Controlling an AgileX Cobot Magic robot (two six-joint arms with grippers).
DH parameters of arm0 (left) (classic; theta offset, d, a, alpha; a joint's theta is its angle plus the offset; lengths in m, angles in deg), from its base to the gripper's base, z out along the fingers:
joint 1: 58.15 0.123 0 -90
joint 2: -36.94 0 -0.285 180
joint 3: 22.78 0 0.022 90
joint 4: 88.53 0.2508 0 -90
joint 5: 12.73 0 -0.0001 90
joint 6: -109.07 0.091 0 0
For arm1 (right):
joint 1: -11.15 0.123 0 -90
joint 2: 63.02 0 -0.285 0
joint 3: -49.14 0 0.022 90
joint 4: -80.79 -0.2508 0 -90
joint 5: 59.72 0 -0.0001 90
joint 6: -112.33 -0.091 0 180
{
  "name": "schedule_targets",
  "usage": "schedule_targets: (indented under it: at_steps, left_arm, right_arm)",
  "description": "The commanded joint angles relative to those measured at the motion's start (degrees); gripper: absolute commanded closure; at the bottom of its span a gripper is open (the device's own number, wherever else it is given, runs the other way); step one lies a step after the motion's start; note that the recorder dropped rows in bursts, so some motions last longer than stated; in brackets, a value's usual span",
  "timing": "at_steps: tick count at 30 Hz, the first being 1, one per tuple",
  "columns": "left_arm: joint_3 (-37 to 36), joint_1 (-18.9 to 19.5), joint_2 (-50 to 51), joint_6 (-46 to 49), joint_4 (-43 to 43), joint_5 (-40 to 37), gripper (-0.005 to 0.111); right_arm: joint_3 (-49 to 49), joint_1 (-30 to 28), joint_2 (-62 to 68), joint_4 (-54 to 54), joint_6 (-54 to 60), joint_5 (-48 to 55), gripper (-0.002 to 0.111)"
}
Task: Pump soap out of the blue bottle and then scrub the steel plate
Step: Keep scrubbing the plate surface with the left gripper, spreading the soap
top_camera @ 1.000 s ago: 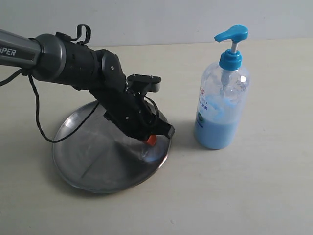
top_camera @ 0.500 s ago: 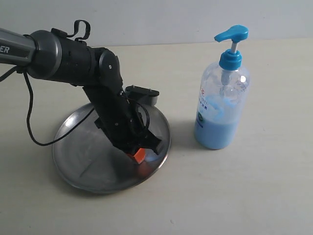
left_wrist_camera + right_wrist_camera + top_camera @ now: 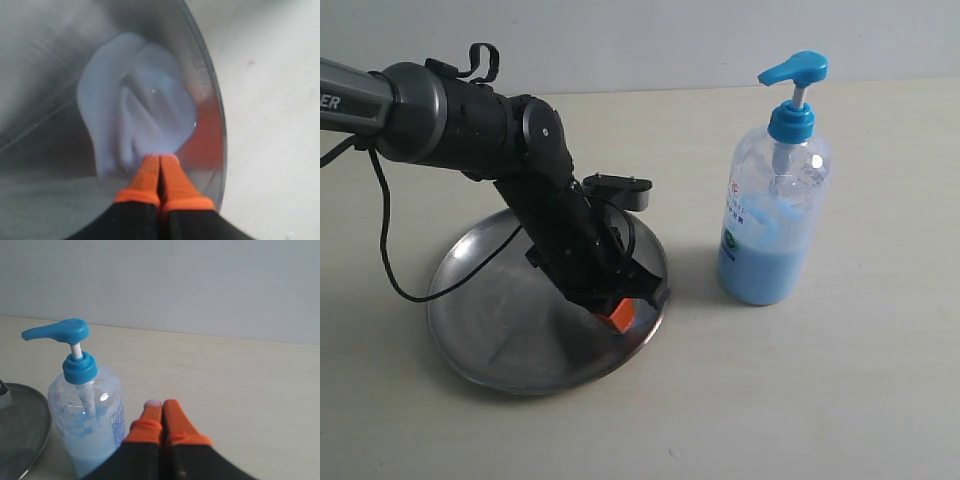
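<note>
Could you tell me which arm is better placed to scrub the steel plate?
Left: the left gripper, shut, touches the soap on the steel plate; the right gripper is beside the blue bottle.

Plain beige table (image 3: 840, 400) w/ a pale grey wall (image 3: 670, 40) behind its far edge.

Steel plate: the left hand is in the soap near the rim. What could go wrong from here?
The left hand, shut, sits in the soap close to the rim of the steel plate: pushing there may tilt or slide the plate, possibly toward the blue bottle. A stroke outward could also drag soap onto the table.
</note>
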Motion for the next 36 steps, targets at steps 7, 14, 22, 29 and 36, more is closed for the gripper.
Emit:
schedule_targets:
  at_steps: [7, 14, 22, 29, 36]
  left_arm:
    - [-0.3, -0.2, 2.5, 1.5, -3.7, 0.9, 0.107]
    - [-0.3, -0.2, 3.1, 2.6, -5.7, 5.4, 0.107]
    - [-0.3, 0.2, 3.1, 2.6, -4.1, 9.3, 0.107]
    - [-0.3, 0.8, 2.3, -0.4, 5.5, 1.6, 0.107]
    - [-0.3, 0.6, 0.9, -0.2, 1.4, 0.8, 0.107]
  right_arm:
    - [0.2, -0.2, -0.3, -0.3, 0.2, -0.3, 0.108]
    - [0.2, -0.2, -0.3, -0.3, 0.2, -0.3, 0.108]
    - [0.2, -0.2, -0.3, -0.3, 0.2, -0.3, 0.108]
    - [0.2, -0.2, -0.3, -0.3, 0.2, -0.4, 0.108]
    - [0.2, -0.2, -0.3, -0.3, 0.2, -0.4, 0.108]
